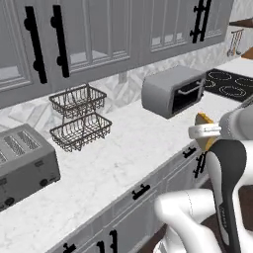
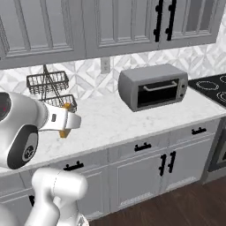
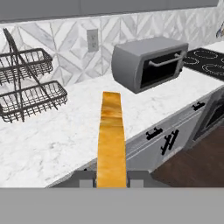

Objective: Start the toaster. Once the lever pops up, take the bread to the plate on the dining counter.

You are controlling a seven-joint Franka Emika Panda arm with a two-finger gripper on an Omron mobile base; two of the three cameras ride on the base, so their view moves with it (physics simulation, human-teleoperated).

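Standing edge-on between the gripper [image 3: 112,178] jaws, the bread [image 3: 111,140].

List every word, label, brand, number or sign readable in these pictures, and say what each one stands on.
None can be read.
The robot arm carries faint grey lettering down its dark panel, too small and blurred to make out.
The toaster, the toaster oven and the bread in the shut end effector carry no markings.
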